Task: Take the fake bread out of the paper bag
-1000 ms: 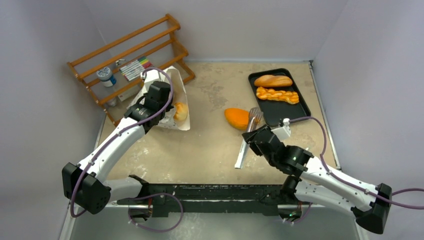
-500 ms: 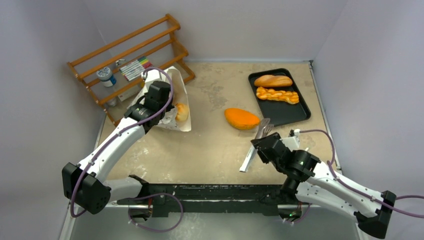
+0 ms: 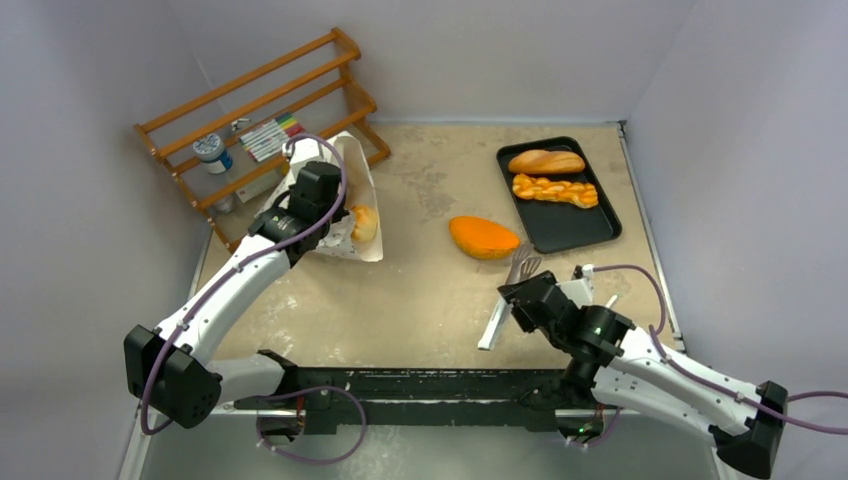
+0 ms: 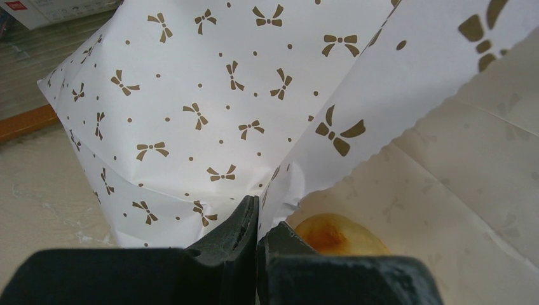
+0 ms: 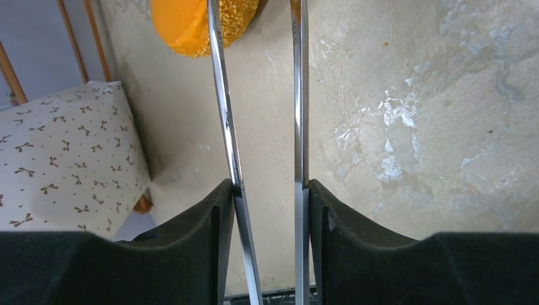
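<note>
Near the table's (image 3: 420, 290) far left corner your left gripper (image 4: 257, 219) is pinching the paper bag (image 4: 210, 95) by its rim, your right gripper (image 5: 267, 197) is holding tongs (image 5: 224, 108), and the probably light, slick fake bread roll (image 4: 340, 234) inside is wanting a mid-body grip.

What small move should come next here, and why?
Probably swing the tongs, held in the right gripper, left toward the mouth of the bag: a roll lies inside, and the left gripper pinches the bag's edge open.

The left pincer (image 4: 257, 219) hides the lower part of the fake bread (image 4: 337, 232).
</note>
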